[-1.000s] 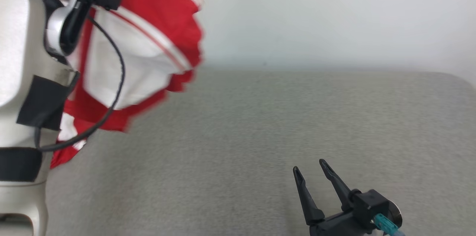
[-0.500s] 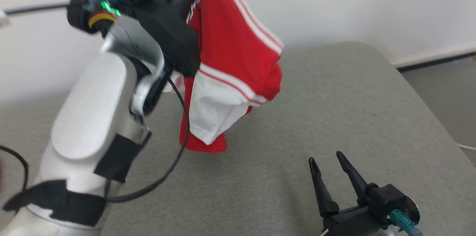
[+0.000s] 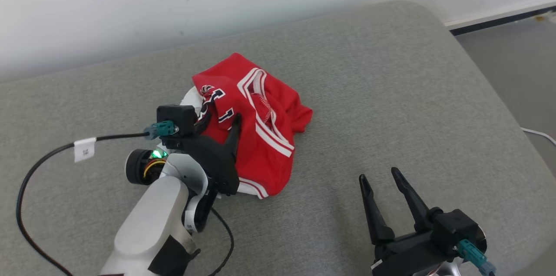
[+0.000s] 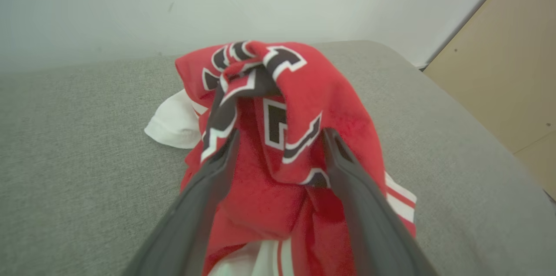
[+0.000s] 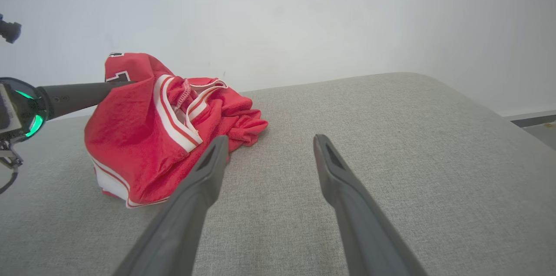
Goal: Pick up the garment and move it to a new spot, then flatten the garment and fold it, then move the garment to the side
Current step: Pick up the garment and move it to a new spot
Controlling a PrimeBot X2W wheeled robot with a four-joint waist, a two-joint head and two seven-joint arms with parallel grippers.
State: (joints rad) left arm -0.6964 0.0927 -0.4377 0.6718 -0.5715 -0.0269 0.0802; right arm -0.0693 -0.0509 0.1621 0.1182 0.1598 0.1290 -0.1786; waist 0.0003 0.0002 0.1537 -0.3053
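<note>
The red garment (image 3: 260,137) lies crumpled left of centre on the grey cushion (image 3: 391,71), its black lettering folded past reading — left gripper (image 3: 223,116) splayed wide astride a fold, right gripper (image 3: 378,173) wide too, clear at near right.

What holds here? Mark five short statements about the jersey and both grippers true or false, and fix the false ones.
1. The garment lies on the grey cushion. True.
2. The garment is folded flat. False: it sits in a crumpled heap.
3. The left gripper has its fingers apart, with red cloth between them. True.
4. The right gripper is shut on the garment. False: it is open and empty, on bare cushion, clear of the cloth.
5. The garment is red with white stripes and dark lettering. True.
</note>
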